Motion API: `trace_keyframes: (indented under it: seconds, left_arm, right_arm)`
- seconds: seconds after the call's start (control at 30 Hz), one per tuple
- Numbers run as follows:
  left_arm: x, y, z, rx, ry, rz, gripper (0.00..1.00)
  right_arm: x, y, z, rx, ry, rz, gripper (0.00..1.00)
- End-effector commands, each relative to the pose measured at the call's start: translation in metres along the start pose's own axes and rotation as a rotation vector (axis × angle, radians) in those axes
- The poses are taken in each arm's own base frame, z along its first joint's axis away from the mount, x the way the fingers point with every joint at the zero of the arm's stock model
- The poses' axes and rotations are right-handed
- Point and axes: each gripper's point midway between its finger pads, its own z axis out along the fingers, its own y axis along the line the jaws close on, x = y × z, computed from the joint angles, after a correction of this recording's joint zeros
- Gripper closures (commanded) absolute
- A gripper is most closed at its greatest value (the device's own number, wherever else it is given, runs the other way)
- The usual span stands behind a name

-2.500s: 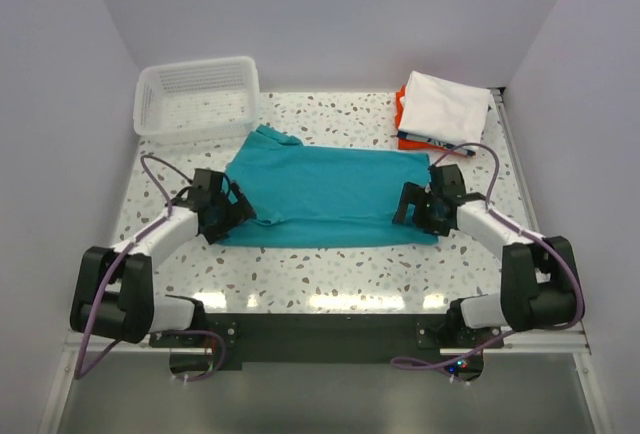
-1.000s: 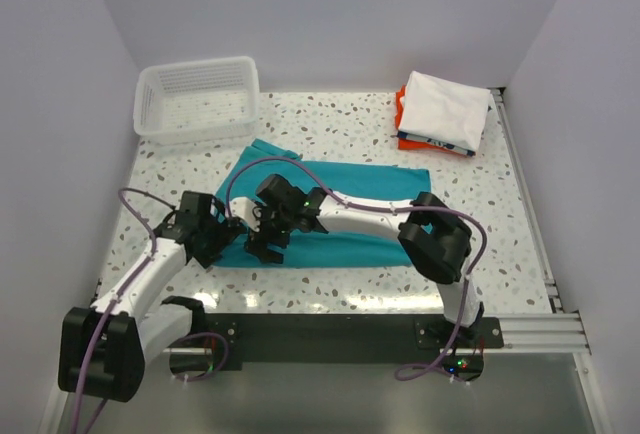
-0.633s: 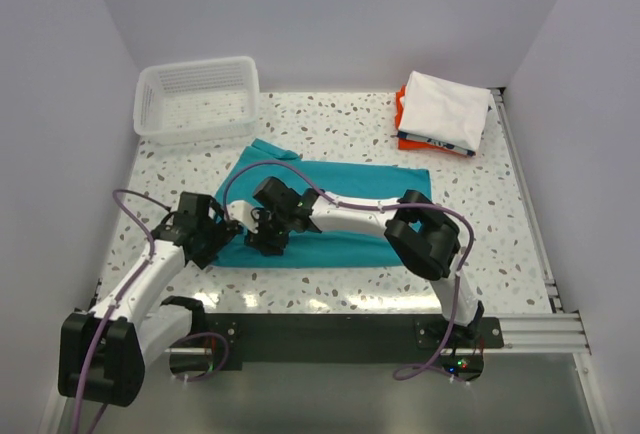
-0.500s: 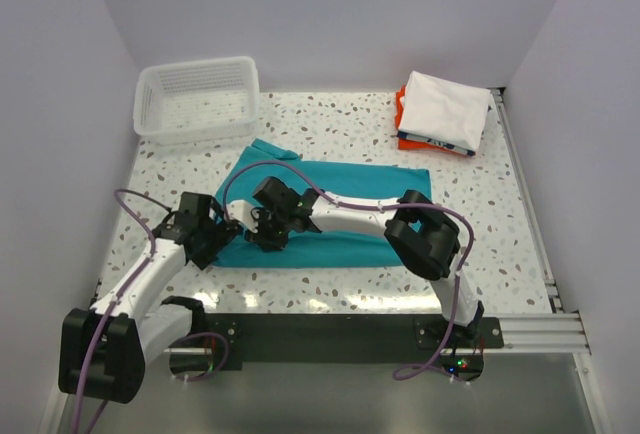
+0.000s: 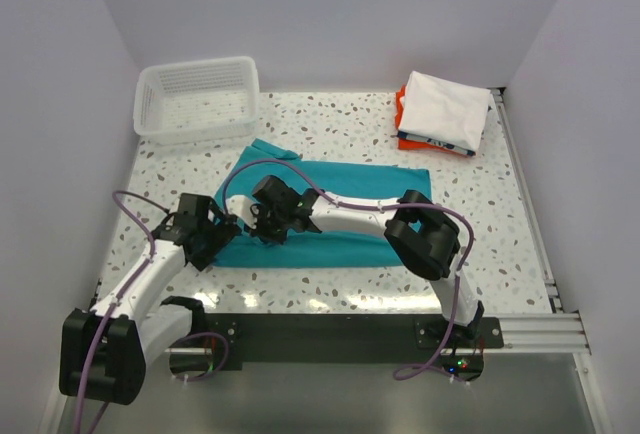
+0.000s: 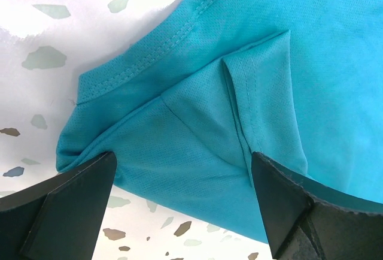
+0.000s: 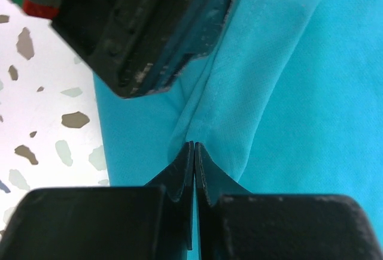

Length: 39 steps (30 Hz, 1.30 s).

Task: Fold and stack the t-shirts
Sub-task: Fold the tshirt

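Teal t-shirt (image 5: 370, 182), mesh knit, folded band running left–right; right pincer (image 7: 195, 151) grasping its fold, left pincer (image 6: 182, 164) released.

1. The right gripper (image 5: 264, 228) left the right edge of the teal t-shirt (image 5: 370, 182) and reached across to its left end.
2. The left gripper (image 5: 213, 238) drew back toward the near-left.
3. The shirt slid slightly nearer on the surface (image 5: 330, 119).
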Motion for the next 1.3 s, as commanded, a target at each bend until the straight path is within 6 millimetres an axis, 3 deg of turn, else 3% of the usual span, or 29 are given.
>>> trace_keyframes:
  seconds: [0.0, 0.33, 0.6, 0.87, 0.93, 0.97, 1.07, 1.1, 1.2, 1.27]
  left_arm:
    - [-0.002, 0.009, 0.0, -0.028, -0.019, -0.012, 0.0]
    - [-0.004, 0.011, -0.002, -0.033, -0.032, -0.009, 0.0]
    - [-0.003, 0.013, -0.001, -0.04, -0.027, -0.004, 0.0]
    - [-0.002, 0.015, -0.001, -0.047, -0.026, 0.0, 0.0]
    - [-0.002, 0.015, -0.001, -0.047, -0.026, 0.003, 0.0]
    - [-0.002, 0.015, -0.001, -0.048, -0.025, 0.003, 0.0]
    - [-0.003, 0.014, -0.002, -0.043, -0.029, 0.002, 0.0]
    - [-0.004, 0.013, -0.003, -0.043, -0.029, 0.002, 0.0]
    - [-0.007, 0.01, -0.007, -0.032, -0.039, 0.001, 0.0]
    - [-0.009, 0.008, -0.01, -0.025, -0.045, 0.0, 0.0]
  right_arm:
    - [-0.031, -0.015, -0.017, 0.082, -0.091, 0.02, 1.0]
    - [-0.022, -0.045, -0.023, 0.14, -0.106, 0.238, 1.0]
    - [-0.007, -0.084, -0.031, 0.204, -0.14, 0.413, 1.0]
    - [0.017, -0.095, -0.03, 0.251, -0.071, 0.52, 0.98]
    - [0.015, -0.095, -0.032, 0.257, -0.078, 0.534, 0.82]
    - [0.015, -0.097, -0.034, 0.272, -0.079, 0.545, 0.66]
    - [0.01, -0.107, -0.046, 0.337, -0.096, 0.561, 0.33]
    - [0.005, -0.11, -0.054, 0.359, -0.102, 0.568, 0.01]
    - [0.007, -0.121, -0.072, 0.464, -0.093, 0.631, 0.01]
    - [-0.003, -0.124, -0.092, 0.498, -0.133, 0.662, 0.01]
